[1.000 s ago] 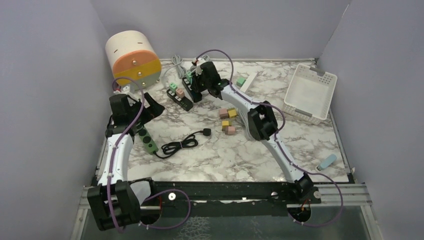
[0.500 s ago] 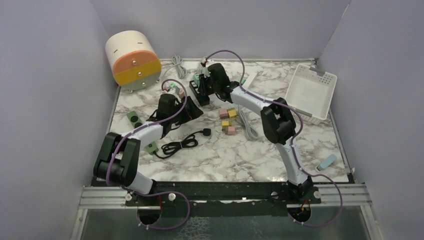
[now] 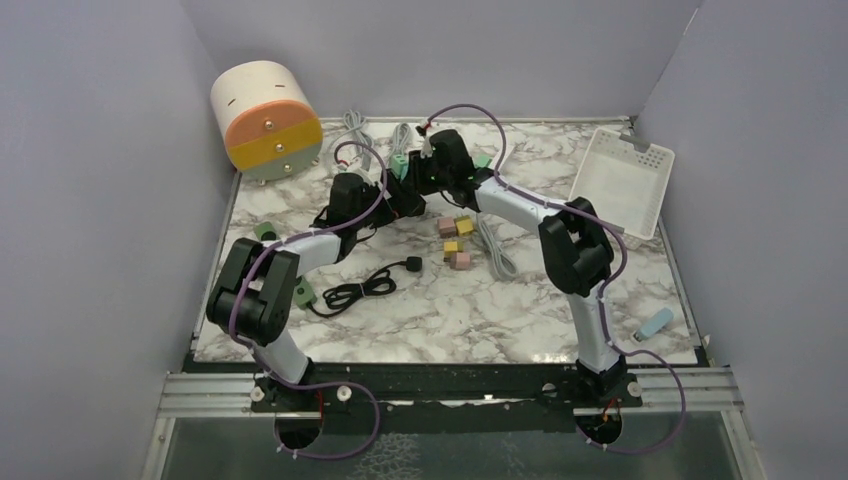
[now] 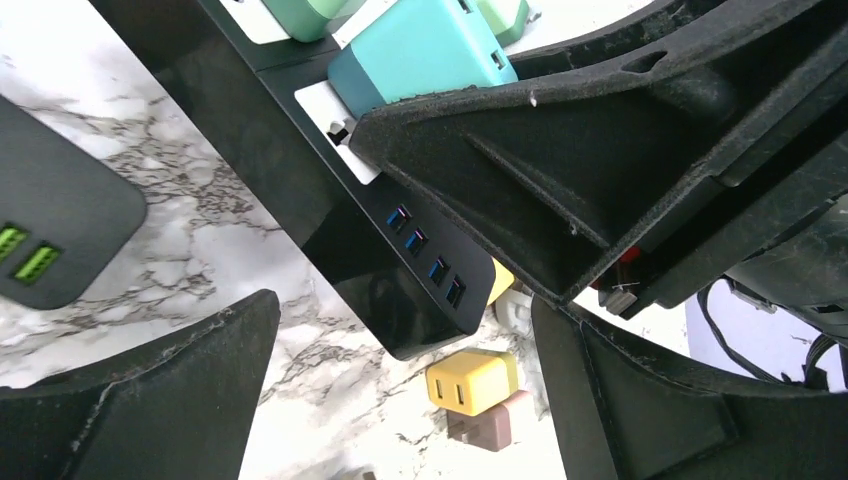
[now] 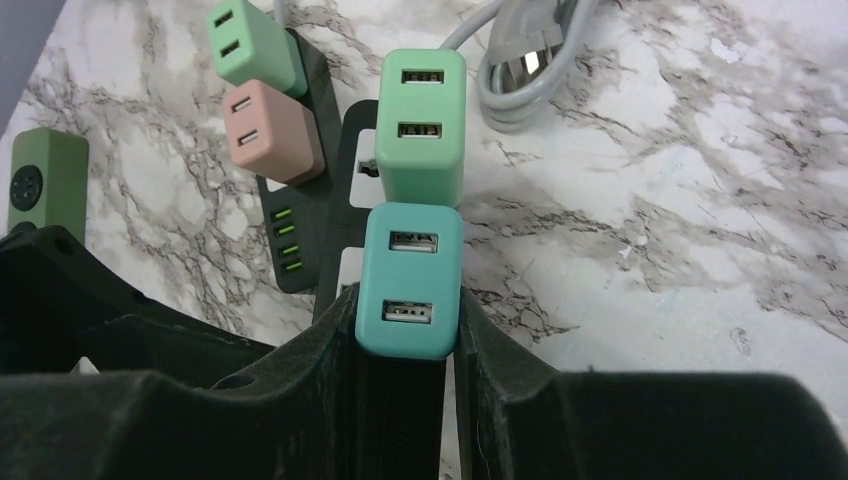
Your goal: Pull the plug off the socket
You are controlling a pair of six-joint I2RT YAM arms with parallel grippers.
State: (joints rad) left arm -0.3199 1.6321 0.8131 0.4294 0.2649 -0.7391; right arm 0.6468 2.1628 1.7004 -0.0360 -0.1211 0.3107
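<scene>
A teal plug [image 5: 410, 280] sits in a black power strip [image 4: 380, 260], with a mint green plug [image 5: 421, 125] in the socket beyond it. My right gripper [image 5: 408, 305] is shut on the teal plug, one finger on each side. My left gripper [image 4: 410, 320] is open, and its fingers straddle the strip's end with the blue USB ports without touching it. In the top view both grippers meet at the centre rear, the left [image 3: 398, 200] just in front of the right [image 3: 428, 178].
A second black strip [image 5: 300, 200] with a green and a pink plug lies beside the first. Yellow [image 4: 472, 380] and pink [image 4: 490, 425] plugs lie loose just beyond the strip's end. A white basket [image 3: 620, 180], an orange-fronted drum [image 3: 265, 120], a black cable [image 3: 365, 285] and a white cable [image 3: 495, 250] surround them.
My left arm has swung from the table's left side to the centre rear and now straddles the black strip's end. My right gripper has shifted slightly right over the strip.
</scene>
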